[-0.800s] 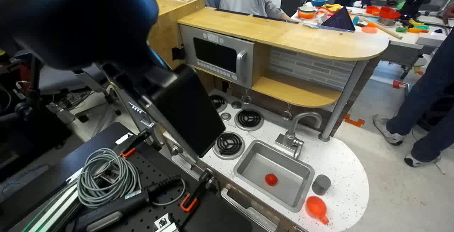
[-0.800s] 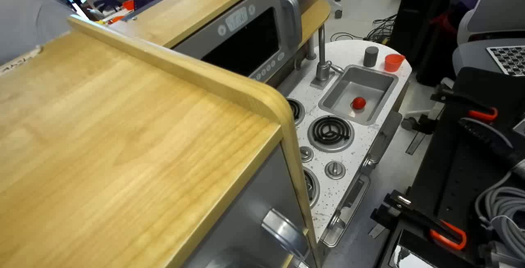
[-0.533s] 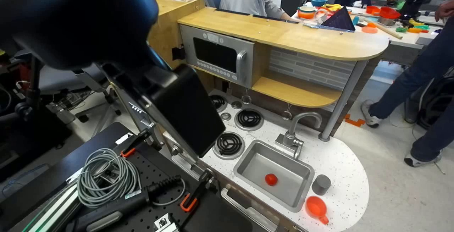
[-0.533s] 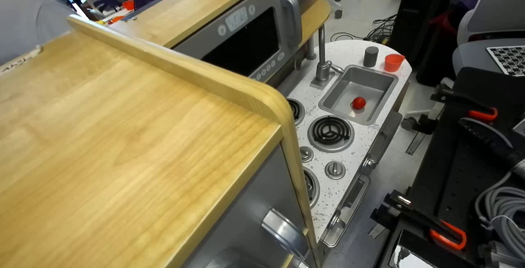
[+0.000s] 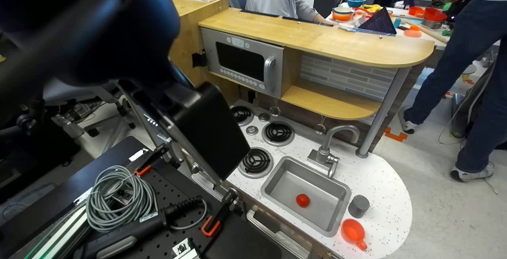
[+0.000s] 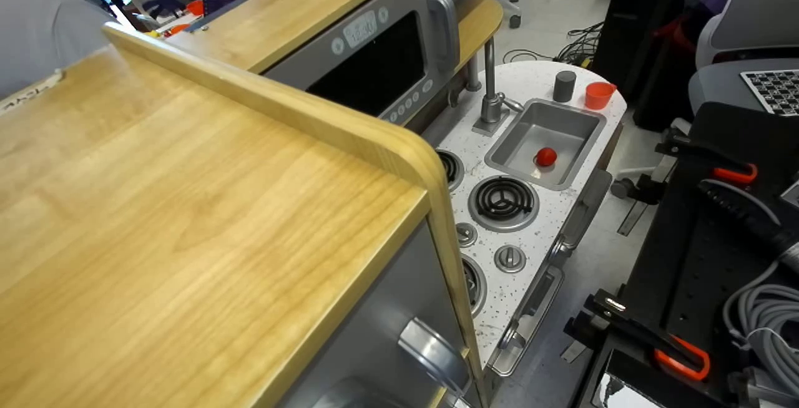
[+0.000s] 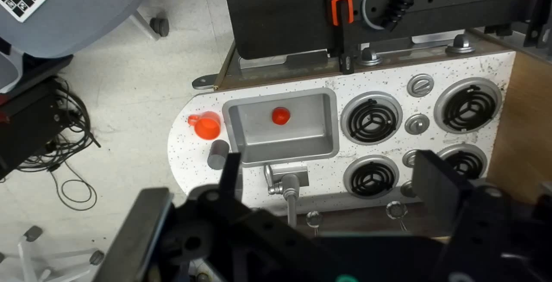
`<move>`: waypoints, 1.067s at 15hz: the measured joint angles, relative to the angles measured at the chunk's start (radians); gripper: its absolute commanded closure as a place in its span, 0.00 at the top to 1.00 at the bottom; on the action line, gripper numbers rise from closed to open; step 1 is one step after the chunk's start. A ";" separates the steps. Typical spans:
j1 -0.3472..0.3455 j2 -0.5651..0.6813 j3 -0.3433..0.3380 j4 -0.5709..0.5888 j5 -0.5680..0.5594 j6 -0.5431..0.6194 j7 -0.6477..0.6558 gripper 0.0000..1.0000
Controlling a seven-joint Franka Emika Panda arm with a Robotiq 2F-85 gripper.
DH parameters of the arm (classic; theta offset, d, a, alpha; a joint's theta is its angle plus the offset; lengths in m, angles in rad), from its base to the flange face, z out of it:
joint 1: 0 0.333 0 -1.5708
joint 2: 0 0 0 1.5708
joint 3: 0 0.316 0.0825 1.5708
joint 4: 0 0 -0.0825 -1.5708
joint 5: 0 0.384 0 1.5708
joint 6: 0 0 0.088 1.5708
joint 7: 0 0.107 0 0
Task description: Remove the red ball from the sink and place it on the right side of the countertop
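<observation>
Red ball [image 7: 280,116] lay on the floor of the gray sink [image 7: 308,118], near its middle and a little toward the wall away from the faucet [image 7: 290,181], and I saw it there in both exterior views too. My gripper [image 7: 330,161] stood wide, its fingers [image 7: 433,185] far from each other and well apart from the ball, with the faucet showing through the gap in the wrist view.

At the rounded end of the white speckled countertop [image 7: 187,150], just beside the sink, I had an orange cup [image 7: 207,126] in sight, its handle pointing away from the sink. A small gray cylinder [image 7: 218,155] stood upright next to the cup, the two just apart. Four burners [image 7: 372,120] with black coils sat on the opposite side of the sink, with small knobs [image 7: 417,123] between them.

My arm [image 5: 130,45] filled the upper left of an exterior view, dark and blurred. Above the burners there I made out a toy microwave [image 5: 241,59], with a wooden shelf [image 5: 332,100] beside it. Nearer, a coil of gray cable [image 5: 97,207] lay on a black table [image 5: 245,237] with a clamp [image 5: 225,205] at its edge. Someone in jeans [image 5: 447,53] stood past the countertop's rounded end.
</observation>
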 measured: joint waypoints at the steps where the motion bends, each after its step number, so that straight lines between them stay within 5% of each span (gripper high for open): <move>1: 0.001 0.016 0.000 -0.002 0.000 0.000 0.002 1.00; 5: 0.006 0.162 0.001 -0.003 0.000 0.063 0.020 1.00; 16: 0.013 0.841 0.001 0.087 0.061 0.536 0.068 1.00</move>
